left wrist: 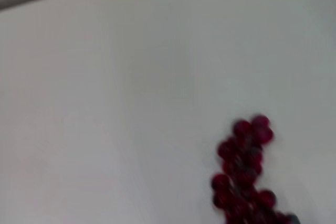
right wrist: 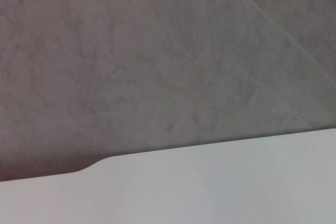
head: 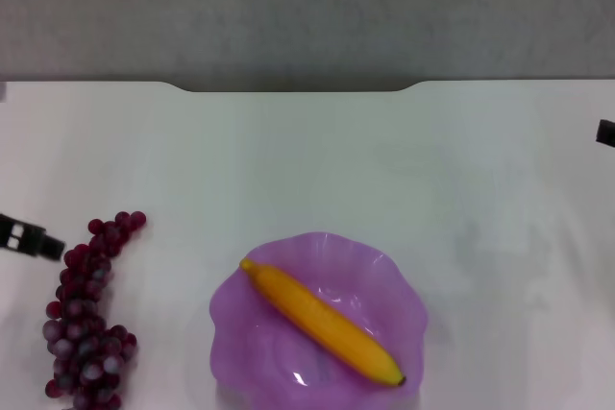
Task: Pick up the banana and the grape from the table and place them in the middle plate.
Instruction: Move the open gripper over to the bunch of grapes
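Note:
The orange-yellow banana (head: 323, 322) lies slantwise inside the purple scalloped middle plate (head: 384, 276) at the near middle of the white table (head: 307, 160). The dark red-purple grape bunch (head: 86, 314) lies on the table left of the plate; it also shows in the left wrist view (left wrist: 244, 171). My left gripper (head: 31, 237) shows only as a black tip at the left edge, just left of the grapes' far end. My right gripper (head: 605, 132) shows only as a black tip at the right edge, far from the plate.
The table's far edge has a notch (head: 298, 89), also seen in the right wrist view (right wrist: 89, 169). Grey floor (head: 307, 7) lies beyond it.

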Motion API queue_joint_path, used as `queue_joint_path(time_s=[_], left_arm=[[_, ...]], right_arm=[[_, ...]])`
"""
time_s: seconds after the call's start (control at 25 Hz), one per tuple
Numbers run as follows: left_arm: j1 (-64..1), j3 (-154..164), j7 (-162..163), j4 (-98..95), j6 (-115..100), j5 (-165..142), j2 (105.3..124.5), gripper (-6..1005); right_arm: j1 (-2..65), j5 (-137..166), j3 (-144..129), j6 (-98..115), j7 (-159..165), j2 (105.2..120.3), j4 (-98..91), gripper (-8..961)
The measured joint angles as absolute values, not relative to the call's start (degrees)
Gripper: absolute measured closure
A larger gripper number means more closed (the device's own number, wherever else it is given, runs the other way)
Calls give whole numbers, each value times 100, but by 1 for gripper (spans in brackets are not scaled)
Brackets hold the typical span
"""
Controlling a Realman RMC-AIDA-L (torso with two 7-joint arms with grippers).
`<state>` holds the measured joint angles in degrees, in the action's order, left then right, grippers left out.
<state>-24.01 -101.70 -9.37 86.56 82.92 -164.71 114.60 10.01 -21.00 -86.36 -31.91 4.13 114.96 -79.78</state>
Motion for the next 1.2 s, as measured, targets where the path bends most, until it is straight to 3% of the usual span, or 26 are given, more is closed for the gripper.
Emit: queue_joint_path(time_s=[0.52, 1.2], left_arm=[[-2826, -9927, -1181, 7823, 8588, -16451, 11597, 205], [-3271, -9984, -850, 6588, 8042, -16453, 11608, 205]], right_arm=[[1138, -2101, -8693, -3206, 413, 11496, -7843, 96], [1162, -2110, -8763, -3261, 422, 11505, -7878, 95]])
